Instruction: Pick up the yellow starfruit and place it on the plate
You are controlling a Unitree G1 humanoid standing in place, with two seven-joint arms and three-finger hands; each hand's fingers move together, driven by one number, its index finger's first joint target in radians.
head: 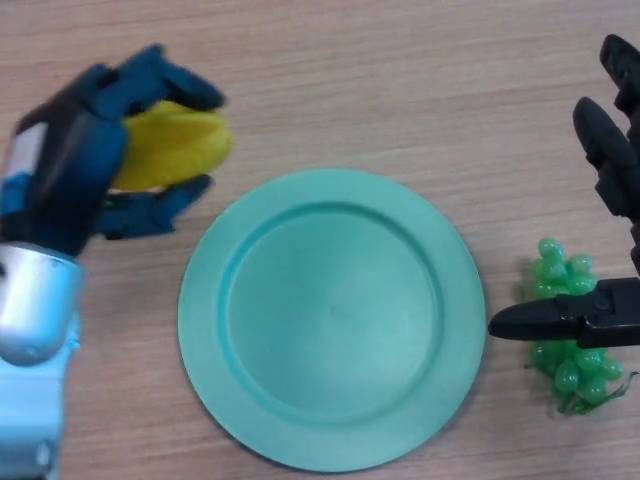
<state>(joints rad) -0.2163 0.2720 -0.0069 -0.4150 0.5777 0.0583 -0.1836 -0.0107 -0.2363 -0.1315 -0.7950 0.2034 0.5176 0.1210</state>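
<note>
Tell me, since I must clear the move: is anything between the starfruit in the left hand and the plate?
Nothing visible is. The left hand is curled round the starfruit, up-left of the plate; only bare table lies between. The grapes and the right hand are beyond the plate's far side.

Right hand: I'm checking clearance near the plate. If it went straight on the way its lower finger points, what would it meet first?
The right hand, open, points left above the green grapes. Straight on, the green plate comes first along its line, though its height over the table is unclear, so whether it would meet the rim or clear it can't be told.

Light wood-grain table [400, 90] fills view, evenly lit.
</note>
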